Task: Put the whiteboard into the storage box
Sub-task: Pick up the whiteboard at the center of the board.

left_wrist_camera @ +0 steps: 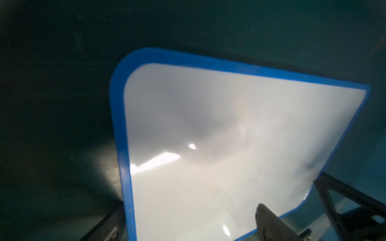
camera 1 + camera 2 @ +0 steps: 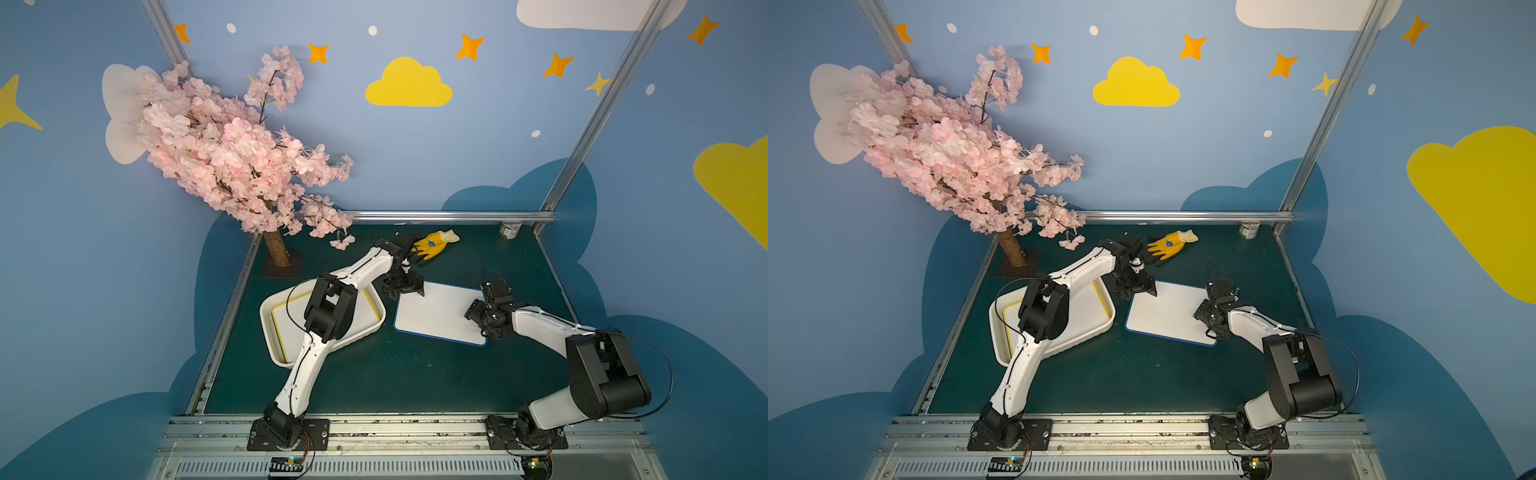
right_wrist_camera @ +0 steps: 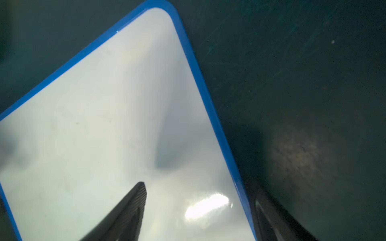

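Pre-grasp: left pincer (image 2: 406, 293) and right pincer (image 2: 476, 325) released, astride whiteboard (image 2: 436, 311) edges; next, clench, lift left into storage box (image 2: 267, 332).

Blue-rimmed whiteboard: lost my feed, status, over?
Left gripper open at far corner of blue-rimmed whiteboard; right gripper open astride opposite edge. Board flat on table, outside storage box. Yellow-rimmed board already in box.

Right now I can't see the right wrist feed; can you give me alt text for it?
A blue-edged whiteboard lies on the dark green table, one rounded corner in view. The open right gripper straddles its edge: one finger over the white surface, the other just outside the blue edge, over the table.
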Motion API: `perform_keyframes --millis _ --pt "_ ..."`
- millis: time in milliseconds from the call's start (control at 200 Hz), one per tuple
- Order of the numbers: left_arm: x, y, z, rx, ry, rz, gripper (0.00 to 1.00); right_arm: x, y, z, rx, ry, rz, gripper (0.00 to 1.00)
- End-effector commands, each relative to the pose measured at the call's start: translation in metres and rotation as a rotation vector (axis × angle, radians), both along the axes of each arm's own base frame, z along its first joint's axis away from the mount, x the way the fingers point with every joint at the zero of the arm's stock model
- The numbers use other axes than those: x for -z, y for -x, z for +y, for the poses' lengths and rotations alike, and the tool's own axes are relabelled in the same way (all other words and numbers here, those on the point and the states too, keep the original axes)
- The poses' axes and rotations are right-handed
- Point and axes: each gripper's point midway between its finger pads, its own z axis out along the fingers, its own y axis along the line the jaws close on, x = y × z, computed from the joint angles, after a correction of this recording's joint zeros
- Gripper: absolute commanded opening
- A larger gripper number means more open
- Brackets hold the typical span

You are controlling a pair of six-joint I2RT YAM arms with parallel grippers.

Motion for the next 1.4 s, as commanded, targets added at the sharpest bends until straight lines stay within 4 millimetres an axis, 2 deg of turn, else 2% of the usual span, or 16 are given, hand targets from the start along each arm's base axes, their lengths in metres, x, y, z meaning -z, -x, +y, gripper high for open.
perform_keyframes --millis 0,285,591,786,1147,1392 --pt "0.033 0.028 -0.056 0.009 0.259 0.182 0.96 0.053 0.054 0.04 -0.083 -0.2 0.242 0.77" --pt "0.018 0.02 -0.057 -0.051 0.358 0.219 0.95 0.055 0.054 0.05 -0.064 -0.272 0.267 0.76" --pt "0.009 0.018 -0.054 -0.06 0.383 0.191 0.92 0.055 0.054 0.048 -0.034 -0.313 0.263 0.76" --pt "-0.002 0.015 -0.056 -0.052 0.41 0.164 0.9 0.055 0.057 0.042 -0.016 -0.325 0.256 0.76" --pt "-0.028 0.01 -0.06 -0.071 0.509 0.15 0.86 0.052 0.056 0.043 0.009 -0.387 0.253 0.75" --pt "-0.029 0.008 -0.055 -0.041 0.475 0.12 0.85 0.055 0.058 0.04 0.012 -0.402 0.269 0.75"
